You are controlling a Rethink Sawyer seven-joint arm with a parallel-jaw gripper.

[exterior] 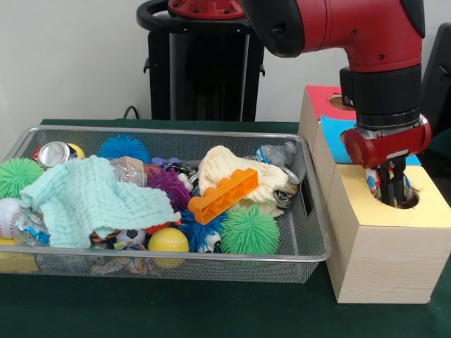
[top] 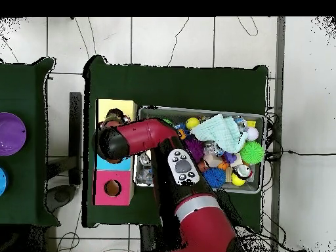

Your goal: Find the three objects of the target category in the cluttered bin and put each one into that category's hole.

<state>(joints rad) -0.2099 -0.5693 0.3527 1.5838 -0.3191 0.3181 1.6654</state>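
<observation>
My gripper (exterior: 393, 189) hangs down at a slight tilt with its tips inside the round hole (exterior: 405, 197) in the yellow face of the wooden box (exterior: 384, 260), to the right of the bin. The fingers stand close together on a small rag of many colours (exterior: 373, 184), which shows at the hole's left edge. The wire mesh bin (exterior: 169, 258) is full of toys and cloths; no other colourful rag shows in it. In the overhead view the arm's end (top: 111, 141) partly covers the gripper over the yellow box (top: 118, 106); the bin (top: 197, 110) lies to its right.
In the bin lie a mint-green waffle cloth (exterior: 84, 197), a cream knitted cloth (exterior: 232, 172), an orange brick (exterior: 222, 196), spiky balls (exterior: 249, 230), a yellow ball (exterior: 168, 241) and a can (exterior: 54, 153). Blue-faced (exterior: 335, 137) and red-faced (exterior: 324, 98) boxes stand behind the yellow one.
</observation>
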